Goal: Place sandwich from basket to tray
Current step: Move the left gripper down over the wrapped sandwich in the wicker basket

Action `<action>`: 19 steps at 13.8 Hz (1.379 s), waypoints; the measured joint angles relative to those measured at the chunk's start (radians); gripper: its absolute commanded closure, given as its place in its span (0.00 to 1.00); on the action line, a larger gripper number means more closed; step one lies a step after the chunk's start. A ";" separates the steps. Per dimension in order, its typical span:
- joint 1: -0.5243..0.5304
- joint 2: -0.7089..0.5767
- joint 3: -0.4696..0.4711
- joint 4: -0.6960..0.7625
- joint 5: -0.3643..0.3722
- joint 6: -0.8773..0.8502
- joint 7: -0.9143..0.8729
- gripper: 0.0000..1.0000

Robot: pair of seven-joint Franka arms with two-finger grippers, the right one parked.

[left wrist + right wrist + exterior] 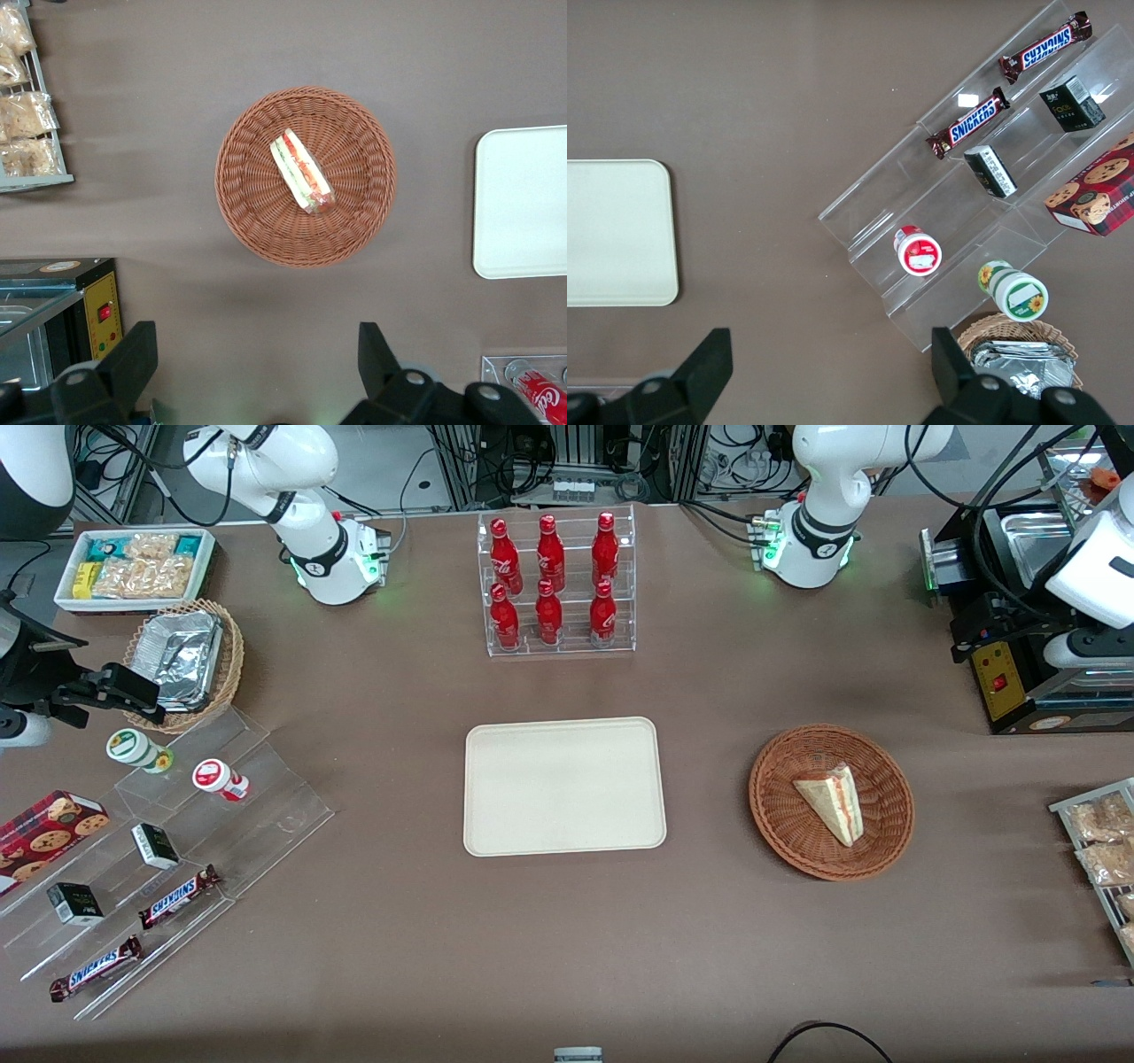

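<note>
The sandwich (pixel 833 802) (pixel 301 173), a pale wrapped wedge with red, orange and green filling, lies in the round reddish-brown basket (pixel 788 824) (pixel 257 204). The cream tray (pixel 563 786) (pixel 523 202) (pixel 616 232) lies flat beside the basket, toward the parked arm's end, with nothing on it. My left gripper (pixel 257 341) hangs high over the bare table, farther from the front camera than the basket, next to the black machine. Its fingers (pixel 142 354) are open wide and hold nothing.
A clear rack of red bottles (pixel 554 584) stands farther back than the tray. A black machine with a red button (pixel 1001 682) (pixel 97 310) and a wire rack of snack packets (pixel 1103 850) (pixel 27 97) sit at the working arm's end. Acrylic steps with candy bars (pixel 177 850) are at the parked arm's end.
</note>
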 measured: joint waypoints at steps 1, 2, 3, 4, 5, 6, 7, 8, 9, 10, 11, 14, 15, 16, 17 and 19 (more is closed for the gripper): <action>0.000 0.000 0.000 0.000 0.000 0.000 0.000 0.00; 0.000 -0.001 0.001 0.000 0.000 0.000 0.000 0.00; 0.000 -0.001 0.001 0.000 0.000 0.000 0.000 0.00; 0.000 0.000 0.001 -0.001 0.000 0.000 0.000 0.00; 0.000 0.003 0.001 -0.005 0.000 0.003 0.000 0.00; 0.000 0.010 0.001 -0.020 0.000 0.017 0.000 0.00; 0.000 0.016 0.001 -0.048 0.000 0.053 0.000 0.00; 0.001 0.022 0.001 -0.083 0.000 0.093 -0.007 0.00; 0.001 0.028 0.002 -0.120 0.000 0.130 -0.024 0.00; 0.001 0.033 0.002 -0.155 0.000 0.166 -0.053 0.00; 0.002 0.036 0.002 -0.192 -0.003 0.205 -0.093 0.00; 0.000 0.041 0.000 -0.330 -0.028 0.373 -0.282 0.00; -0.002 0.046 -0.004 -0.371 -0.030 0.428 -0.342 0.00; -0.006 0.052 -0.008 -0.405 -0.030 0.478 -0.388 0.00; -0.012 0.058 -0.011 -0.444 -0.030 0.539 -0.426 0.00; -0.018 0.072 -0.012 -0.528 -0.030 0.671 -0.472 0.00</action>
